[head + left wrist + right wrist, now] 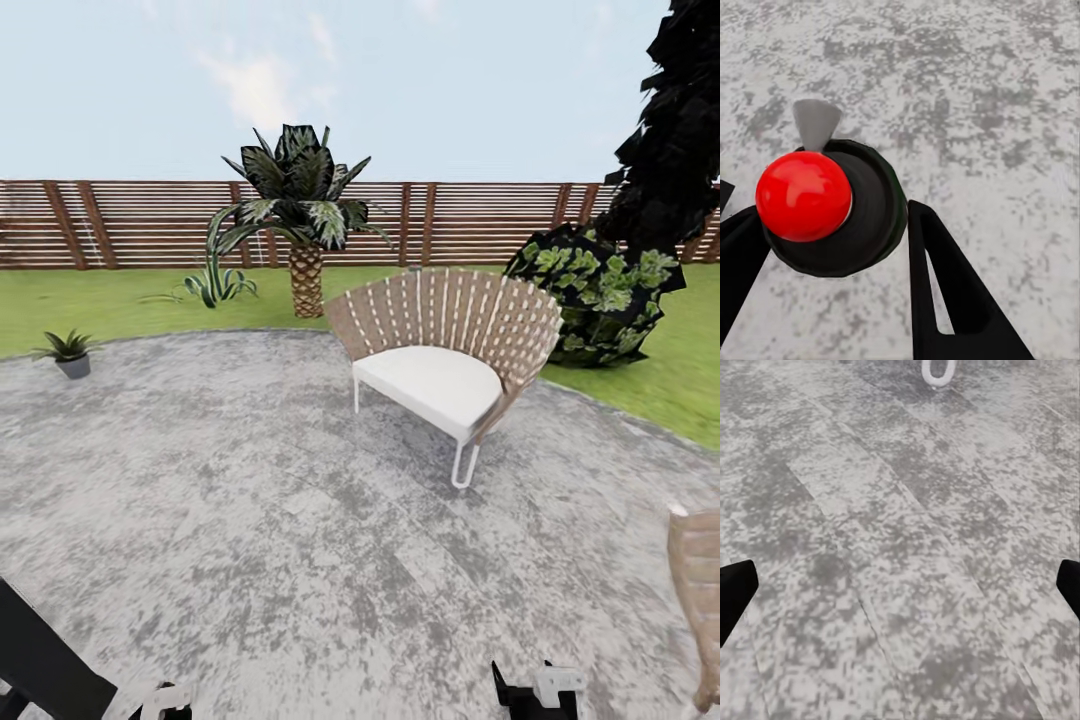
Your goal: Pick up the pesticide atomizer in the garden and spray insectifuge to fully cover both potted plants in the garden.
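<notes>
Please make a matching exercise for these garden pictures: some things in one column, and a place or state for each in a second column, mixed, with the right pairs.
Things:
1. pesticide atomizer
2. potted plant
3. wicker chair
4. palm

Places or states:
a. on the lawn before the fence
b. between the left gripper fingers
c. at the patio's far left edge
d. on the patio, white cushion

Pairs: 1-b, 2-c, 3-d, 4-a

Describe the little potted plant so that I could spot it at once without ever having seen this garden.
Start at the round grey stone patio and follow its edge to the far left, where it meets the lawn. There stands the potted plant: a low rosette of pointed green leaves in a small grey pot. Unlike the striped agave and palm tree behind it, it stands in a pot on stone.
</notes>
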